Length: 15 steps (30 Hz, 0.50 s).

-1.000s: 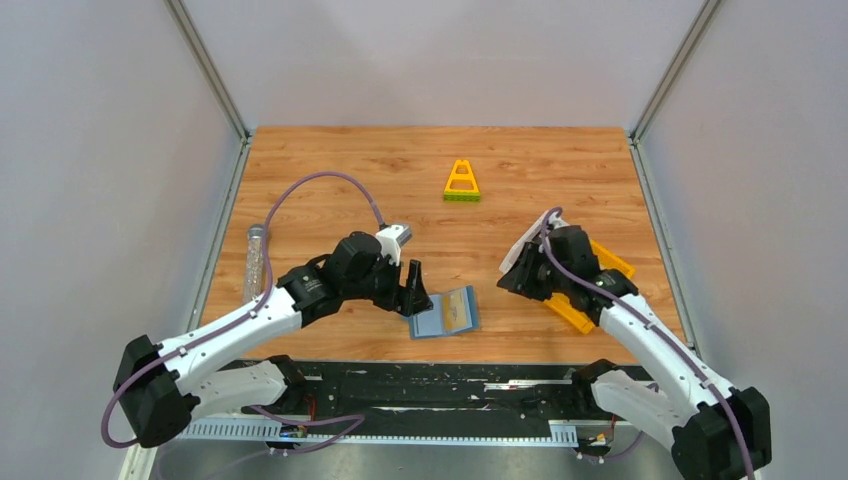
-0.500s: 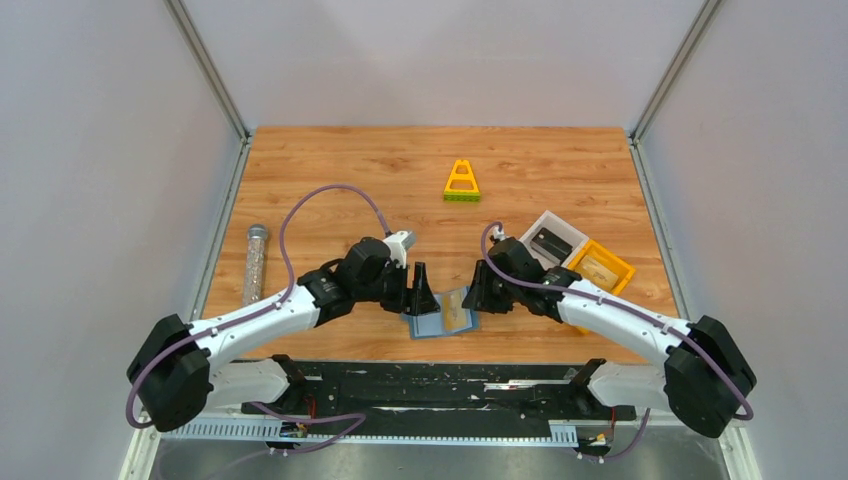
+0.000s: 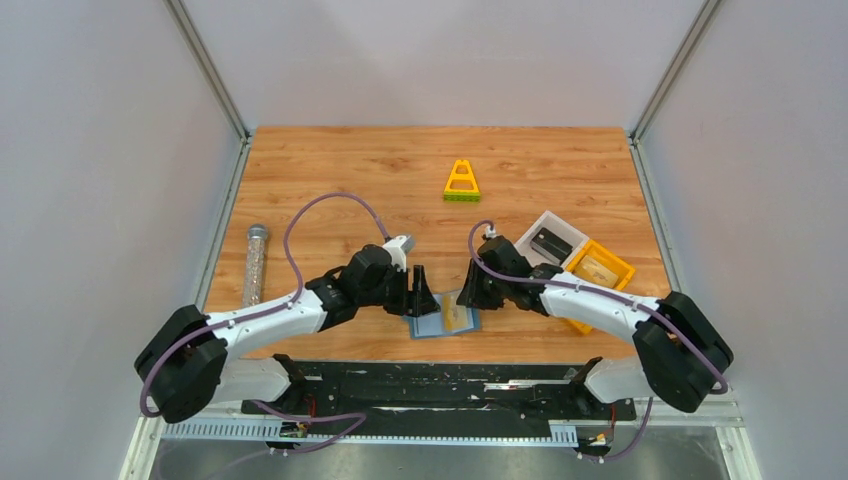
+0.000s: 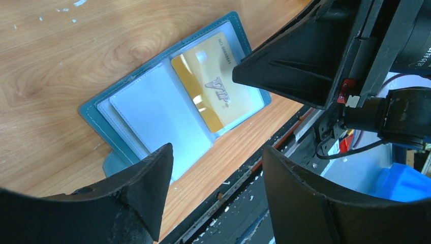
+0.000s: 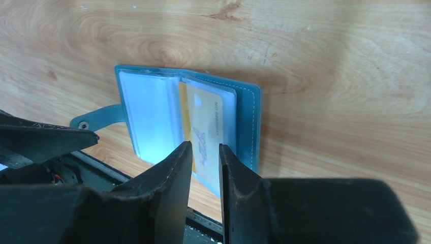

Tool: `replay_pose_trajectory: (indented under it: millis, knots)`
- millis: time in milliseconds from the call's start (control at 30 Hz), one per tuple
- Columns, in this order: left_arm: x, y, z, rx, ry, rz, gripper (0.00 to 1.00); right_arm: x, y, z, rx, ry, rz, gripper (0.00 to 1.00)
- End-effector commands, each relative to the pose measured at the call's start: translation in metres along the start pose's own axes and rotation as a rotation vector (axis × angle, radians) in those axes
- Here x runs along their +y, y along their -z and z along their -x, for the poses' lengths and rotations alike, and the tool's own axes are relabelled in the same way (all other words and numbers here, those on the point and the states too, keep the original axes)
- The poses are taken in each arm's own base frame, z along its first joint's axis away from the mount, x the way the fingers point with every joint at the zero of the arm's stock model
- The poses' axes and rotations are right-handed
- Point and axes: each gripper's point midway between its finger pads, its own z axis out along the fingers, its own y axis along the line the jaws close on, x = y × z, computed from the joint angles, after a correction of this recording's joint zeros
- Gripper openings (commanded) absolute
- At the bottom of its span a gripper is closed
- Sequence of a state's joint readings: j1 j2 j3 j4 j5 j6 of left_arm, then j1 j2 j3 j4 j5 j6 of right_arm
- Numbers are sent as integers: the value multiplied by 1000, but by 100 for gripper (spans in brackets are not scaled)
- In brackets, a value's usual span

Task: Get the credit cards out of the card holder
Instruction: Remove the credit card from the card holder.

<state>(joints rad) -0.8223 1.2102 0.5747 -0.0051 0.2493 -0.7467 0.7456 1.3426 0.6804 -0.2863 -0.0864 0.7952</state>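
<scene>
the gold credit card (image 4: 218, 96) sits in the right sleeve of the card holder (image 4: 152, 114), so I'd plant the wide-open left gripper (image 4: 213, 168) on its left panel while the right gripper (image 5: 205, 152), jaws nearly together over the card, pinches only card, not plastic.

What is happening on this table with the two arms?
The slate-blue bifold card holder lies open on the wooden table. A gold rectangular card sits in one pocket, not yet taken out. The left gripper hovers open over the holder; the right gripper, fingers nearly together, hangs over the gold card.
</scene>
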Motion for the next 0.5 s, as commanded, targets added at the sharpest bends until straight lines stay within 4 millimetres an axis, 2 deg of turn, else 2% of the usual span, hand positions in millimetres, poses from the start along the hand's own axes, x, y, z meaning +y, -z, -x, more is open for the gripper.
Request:
replay_pose_trajectory:
  millis: [0,367,467]
  knots:
    - [0,-9,9,-51,22,-19,71,6,-11,8,-25,-6,6,26]
    - [11,-29,1,-26,11,-8,67,-29,-24,-18,26,-72,-94,22]
    - [10,-35,1,-25,8,-30,67,-31,-25,-23,40,-86,-93,22]
